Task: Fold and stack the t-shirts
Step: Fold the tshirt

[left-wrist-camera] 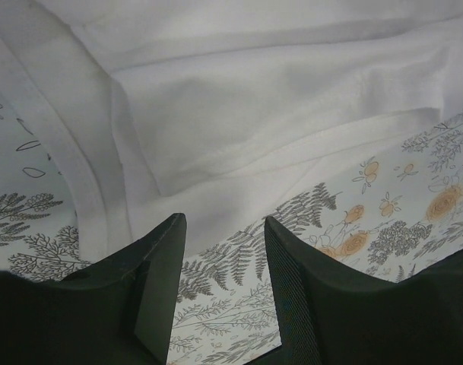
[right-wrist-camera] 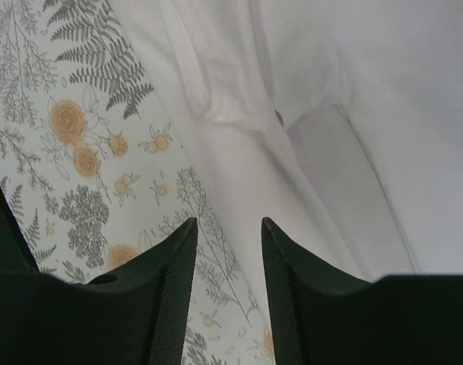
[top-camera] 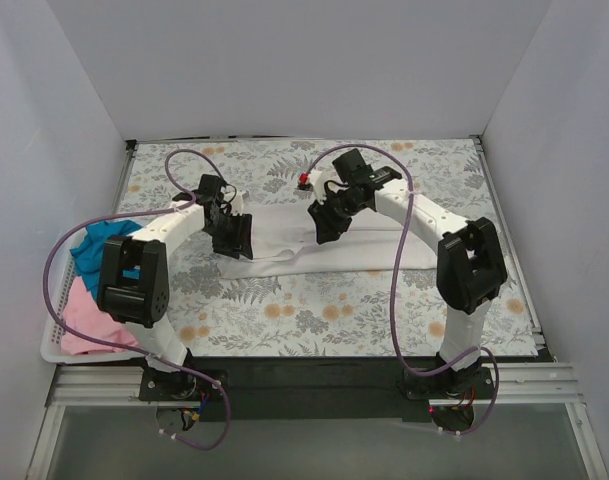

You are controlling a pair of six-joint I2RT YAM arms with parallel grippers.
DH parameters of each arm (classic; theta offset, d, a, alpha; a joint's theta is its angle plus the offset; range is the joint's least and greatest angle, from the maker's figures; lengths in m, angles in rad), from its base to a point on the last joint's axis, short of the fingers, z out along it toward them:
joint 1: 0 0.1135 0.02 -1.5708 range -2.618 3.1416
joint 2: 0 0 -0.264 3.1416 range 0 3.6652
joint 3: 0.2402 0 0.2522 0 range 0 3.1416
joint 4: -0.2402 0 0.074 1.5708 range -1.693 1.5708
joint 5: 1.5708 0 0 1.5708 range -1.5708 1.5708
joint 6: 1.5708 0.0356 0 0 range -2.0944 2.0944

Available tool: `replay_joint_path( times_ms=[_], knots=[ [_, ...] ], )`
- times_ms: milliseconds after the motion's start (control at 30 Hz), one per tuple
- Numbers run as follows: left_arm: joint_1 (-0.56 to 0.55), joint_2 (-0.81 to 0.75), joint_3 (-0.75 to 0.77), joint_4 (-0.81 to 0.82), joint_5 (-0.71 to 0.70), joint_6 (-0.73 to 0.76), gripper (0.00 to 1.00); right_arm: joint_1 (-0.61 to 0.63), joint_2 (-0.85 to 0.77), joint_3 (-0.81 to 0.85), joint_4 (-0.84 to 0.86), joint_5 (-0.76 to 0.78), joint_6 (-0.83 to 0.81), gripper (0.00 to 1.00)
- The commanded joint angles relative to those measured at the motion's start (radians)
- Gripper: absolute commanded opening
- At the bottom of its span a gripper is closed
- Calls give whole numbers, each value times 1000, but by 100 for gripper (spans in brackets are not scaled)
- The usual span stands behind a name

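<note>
On the floral table cover (top-camera: 314,312) lies a white t-shirt (top-camera: 359,250), left pincer (left-wrist-camera: 223,222) and right pincer (right-wrist-camera: 228,222) both spread above it.

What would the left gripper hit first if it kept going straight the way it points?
Probably the floral table cover, right at the edge of the white t-shirt. The left gripper is open; depth is unclear, so it might catch the hem instead.

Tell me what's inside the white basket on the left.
A teal-blue shirt lies toward the far end and a pink shirt nearer, both crumpled. The left arm's elbow covers part of the basket, and anything beneath the shirts is hidden.
</note>
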Motion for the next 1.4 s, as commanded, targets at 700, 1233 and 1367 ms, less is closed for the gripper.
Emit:
replay_joint_path(
  times_ms=[700,1233,1367],
  knots=[
    [69,134,118,-18,80,-64,37,213,151,14,237,205,71,59],
    [69,143,207,-3,131,-73,0,212,167,57,245,305,69,1],
    [71,160,241,9,139,-96,0,189,160,75,260,309,85,1]
  ],
)
